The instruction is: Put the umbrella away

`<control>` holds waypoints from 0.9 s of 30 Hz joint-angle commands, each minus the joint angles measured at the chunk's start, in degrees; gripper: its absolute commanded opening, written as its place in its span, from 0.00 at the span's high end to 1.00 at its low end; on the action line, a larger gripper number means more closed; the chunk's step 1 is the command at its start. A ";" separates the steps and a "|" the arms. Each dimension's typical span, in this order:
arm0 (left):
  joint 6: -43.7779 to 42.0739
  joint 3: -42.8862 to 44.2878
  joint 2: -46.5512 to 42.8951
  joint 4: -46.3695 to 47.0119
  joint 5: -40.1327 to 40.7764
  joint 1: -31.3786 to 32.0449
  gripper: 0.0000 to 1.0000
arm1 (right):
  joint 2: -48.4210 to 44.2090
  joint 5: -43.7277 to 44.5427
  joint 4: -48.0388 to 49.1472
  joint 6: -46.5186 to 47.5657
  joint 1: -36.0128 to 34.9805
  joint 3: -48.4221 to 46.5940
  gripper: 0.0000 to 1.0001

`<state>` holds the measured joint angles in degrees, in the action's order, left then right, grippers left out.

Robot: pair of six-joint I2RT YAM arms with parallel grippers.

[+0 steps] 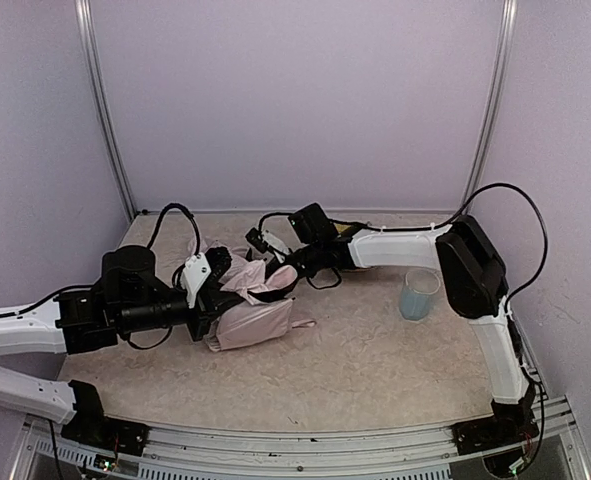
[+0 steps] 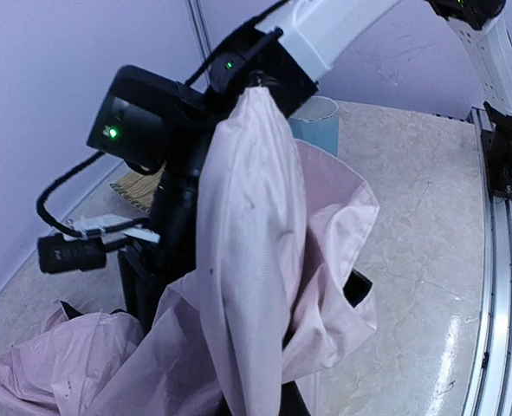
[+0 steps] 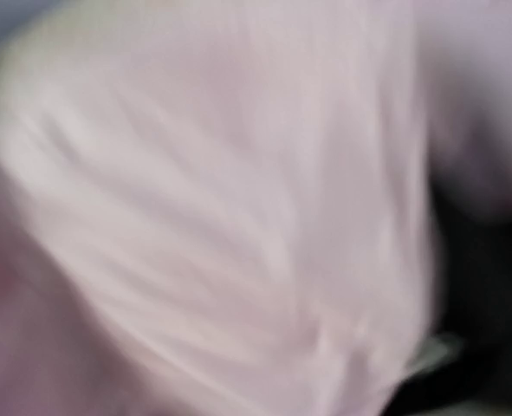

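- Gathering the loose canopy looks like the step in hand: the umbrella [image 1: 257, 318] lies crumpled mid-table [image 1: 375, 370], btwn the two grippers. Pink fabric is billowed w/ black gripper fingers showing, not yet bundled.
- The left gripper [image 1: 211, 287] is buried at the fabric's left edge. Cloth hides the jaws in the top & wrist views, so can't tell if spread or pinching.
- The right gripper [image 1: 279, 268] comes in from the right onto the upper folds. Its wrist cam shows only blurred pink cloth against the lens, so jaws can't be told there.
- In the left wrist view a tall fold stands up against the right arm [image 2: 325, 26], w/ more fabric slumped low left.
- To do it well, prob. one side anchors while the other sweeps folds inward.
- Keep moves short & slow. The fabric looks slick, so pinch several layers, not a shallow edge.
- Black cables [image 1: 165, 215] loop close to the cloth, a snag risk.
- A pale-blue cup [image 1: 419, 293] stands well right of the umbrella, just beside the right forearm. Keep the elbow from swinging into it.
- The edge of a woven yellow tray [image 2: 131, 185] peeks out behind the right arm.
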<state>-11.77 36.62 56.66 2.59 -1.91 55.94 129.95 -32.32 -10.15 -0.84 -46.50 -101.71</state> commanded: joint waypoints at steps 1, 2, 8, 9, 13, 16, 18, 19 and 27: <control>6.08 -1.84 0.20 9.93 -4.29 -7.14 1.00 | 4.47 -6.96 -2.79 0.67 -1.50 -0.11 0.51; 8.28 -1.96 1.08 11.16 -4.70 -9.61 1.00 | 5.16 -7.84 -2.65 0.62 -1.64 1.01 0.53; 14.53 -1.13 9.28 15.36 -2.61 -20.11 1.00 | 3.38 -12.42 4.43 -3.01 -1.65 11.86 0.62; 14.73 -0.95 11.10 16.06 -2.60 -21.45 1.00 | 2.85 -12.78 6.26 -3.74 -1.66 13.50 0.62; 16.78 2.46 22.00 13.67 -1.81 -27.07 1.00 | 1.93 -13.05 8.82 -5.33 -1.59 16.88 0.64; 17.18 6.15 29.47 9.04 -3.22 -29.53 1.00 | 0.20 -12.41 12.27 -7.69 -1.30 20.14 0.65; 16.90 7.91 33.73 7.36 -5.24 -30.04 1.00 | -1.60 -12.45 16.19 -10.14 -1.05 23.04 0.65; 17.03 8.68 35.62 6.82 -6.22 -30.14 1.00 | -2.30 -12.31 18.00 -11.31 -0.88 24.52 0.65; 16.29 14.99 49.05 1.32 -14.48 -30.34 1.00 | -11.38 -2.72 26.70 -17.46 -0.70 36.69 0.64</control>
<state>5.06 49.60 100.75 10.31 -12.34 26.04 123.98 -40.56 12.56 -14.66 -46.87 -69.87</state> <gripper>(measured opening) 0.019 0.351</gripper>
